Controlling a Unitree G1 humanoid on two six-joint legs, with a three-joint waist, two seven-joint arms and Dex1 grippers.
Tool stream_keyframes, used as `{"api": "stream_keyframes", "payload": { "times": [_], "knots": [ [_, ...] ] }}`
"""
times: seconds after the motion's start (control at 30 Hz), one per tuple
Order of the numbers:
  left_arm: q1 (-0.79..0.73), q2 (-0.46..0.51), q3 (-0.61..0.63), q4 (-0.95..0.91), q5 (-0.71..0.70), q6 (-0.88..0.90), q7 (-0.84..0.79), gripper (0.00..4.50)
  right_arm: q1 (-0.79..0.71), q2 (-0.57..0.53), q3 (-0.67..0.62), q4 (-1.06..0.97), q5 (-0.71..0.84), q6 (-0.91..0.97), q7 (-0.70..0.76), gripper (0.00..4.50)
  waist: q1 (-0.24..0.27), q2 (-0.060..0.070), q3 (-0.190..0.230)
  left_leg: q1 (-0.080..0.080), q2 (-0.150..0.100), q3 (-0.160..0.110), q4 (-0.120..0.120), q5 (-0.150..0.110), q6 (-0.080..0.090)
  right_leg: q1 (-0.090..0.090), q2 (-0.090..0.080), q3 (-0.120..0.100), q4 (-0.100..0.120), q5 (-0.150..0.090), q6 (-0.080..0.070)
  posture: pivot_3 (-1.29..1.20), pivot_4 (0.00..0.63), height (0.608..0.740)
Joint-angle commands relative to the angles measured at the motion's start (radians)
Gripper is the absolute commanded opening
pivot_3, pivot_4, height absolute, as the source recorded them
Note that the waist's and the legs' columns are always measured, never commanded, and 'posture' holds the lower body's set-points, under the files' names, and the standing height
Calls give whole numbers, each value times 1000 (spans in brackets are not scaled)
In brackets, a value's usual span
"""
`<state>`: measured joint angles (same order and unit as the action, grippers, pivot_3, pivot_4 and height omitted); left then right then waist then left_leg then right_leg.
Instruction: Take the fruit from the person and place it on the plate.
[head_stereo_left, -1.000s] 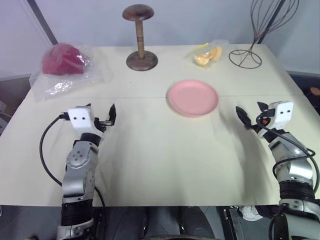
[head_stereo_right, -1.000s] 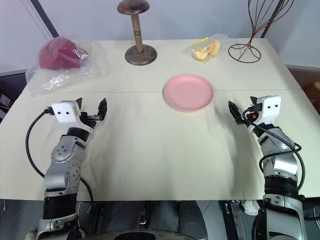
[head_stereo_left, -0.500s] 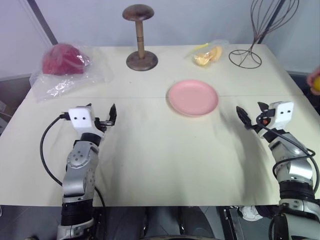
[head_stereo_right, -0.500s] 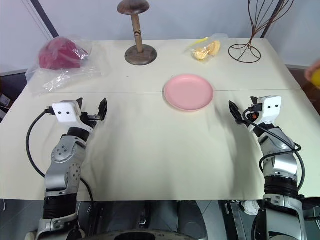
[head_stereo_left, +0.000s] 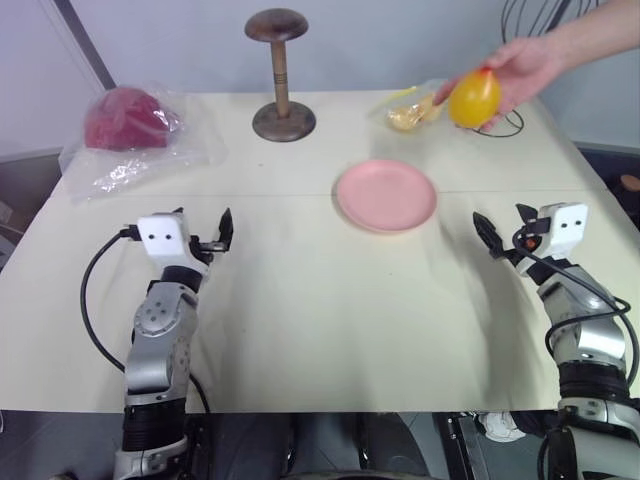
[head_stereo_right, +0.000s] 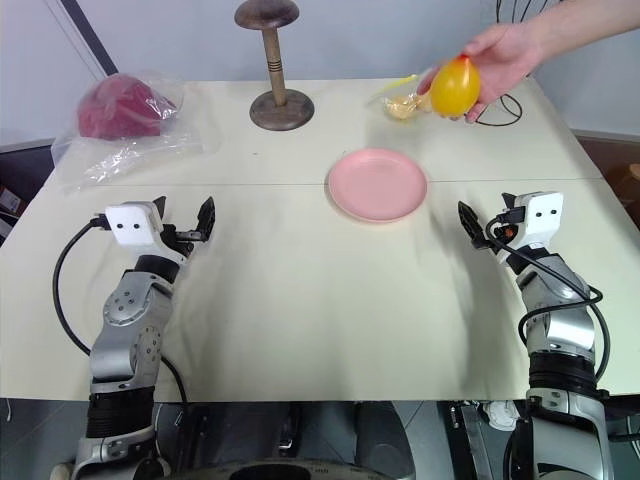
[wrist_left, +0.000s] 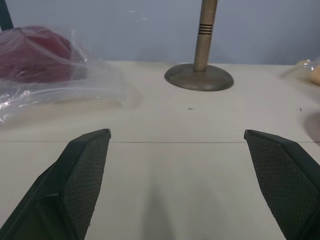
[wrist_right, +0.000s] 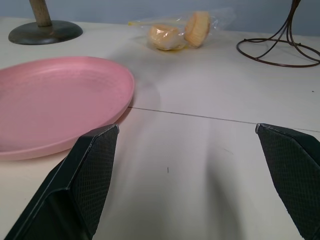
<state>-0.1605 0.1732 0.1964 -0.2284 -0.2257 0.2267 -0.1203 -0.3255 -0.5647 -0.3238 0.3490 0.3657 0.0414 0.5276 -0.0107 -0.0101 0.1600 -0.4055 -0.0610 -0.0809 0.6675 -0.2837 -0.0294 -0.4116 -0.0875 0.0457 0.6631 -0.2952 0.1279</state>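
- The fruit (head_stereo_left: 474, 98) is smooth and round, yellow-orange, with a small red bit at its top end.
- The person's hand (head_stereo_left: 520, 65) holds it in the air, above the far right part of the table (head_stereo_left: 300, 320).
- Just behind the fruit is a clear bag of pale orange pieces (head_stereo_left: 415, 110) and a wire stand (head_stereo_left: 495, 112).
- The pink plate (head_stereo_left: 386, 195) lies flat on the table, nearer the robot than the fruit, with nothing on it.
- The right gripper (head_stereo_left: 505, 226) is wide open and holds nothing, just right of the plate.
- The left gripper (head_stereo_left: 207, 227) is wide open too, holding nothing, well apart from the plate.
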Motion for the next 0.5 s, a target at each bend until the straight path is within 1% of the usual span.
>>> {"api": "stream_keyframes", "payload": {
  "times": [0.03,0.2,0.43,0.5],
  "knots": [
    [-5,4,-4,-11,10,-22,-1,4470,-21,-6,-16,-34,-2,-14,-1,4500,0,0,0,0,0,0,0,0,0,0,0,0,0,0,0,0,150,740],
    [-19,28,-4,9,5,-6,-23,4470,-16,-7,-17,-38,-1,-14,-1,4500,0,0,0,0,0,0,0,0,0,0,0,0,0,0,0,0,150,740],
    [-106,129,41,58,-51,5,-114,4470,-10,-10,-22,-36,0,-16,0,4500,0,0,0,0,0,0,0,0,0,0,0,0,0,0,0,0,150,740],
    [-133,168,27,34,-128,40,-223,4470,-6,-8,-23,-38,0,-16,-1,4500,-1,0,0,0,0,0,0,0,0,0,0,0,0,0,0,0,150,740]
  ]
}}
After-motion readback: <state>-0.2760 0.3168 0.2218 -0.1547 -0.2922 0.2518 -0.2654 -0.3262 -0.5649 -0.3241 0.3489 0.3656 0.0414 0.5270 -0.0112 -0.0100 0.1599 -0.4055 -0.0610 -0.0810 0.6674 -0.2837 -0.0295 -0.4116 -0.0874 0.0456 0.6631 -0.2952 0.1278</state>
